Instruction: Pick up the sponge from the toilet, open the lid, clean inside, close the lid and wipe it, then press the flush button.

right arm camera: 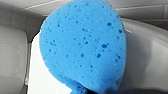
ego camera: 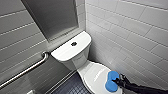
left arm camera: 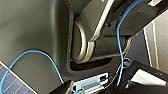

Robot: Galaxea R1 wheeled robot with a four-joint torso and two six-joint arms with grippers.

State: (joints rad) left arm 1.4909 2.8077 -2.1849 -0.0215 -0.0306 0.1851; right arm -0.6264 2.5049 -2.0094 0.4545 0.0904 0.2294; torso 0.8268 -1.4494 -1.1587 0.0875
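Note:
The white toilet (ego camera: 82, 58) stands in a tiled corner with its lid (ego camera: 93, 75) down. The dark round flush button (ego camera: 74, 44) sits in the middle of the tank top. The blue sponge (ego camera: 112, 81) is held up over the right side of the lid, and my right gripper (ego camera: 117, 81) reaches in from the lower right, shut on it and pinching its middle. Close up in the right wrist view, the sponge (right arm camera: 82, 47) has white ceramic behind it. The left wrist view looks at my own dark body and a blue cable.
A metal grab bar (ego camera: 25, 71) slants along the left wall. White tiled wall (ego camera: 135, 32) runs close along the toilet's right side. Dark tiled floor (ego camera: 71, 86) lies left of the bowl. A grey recessed panel (ego camera: 53, 16) is above the tank.

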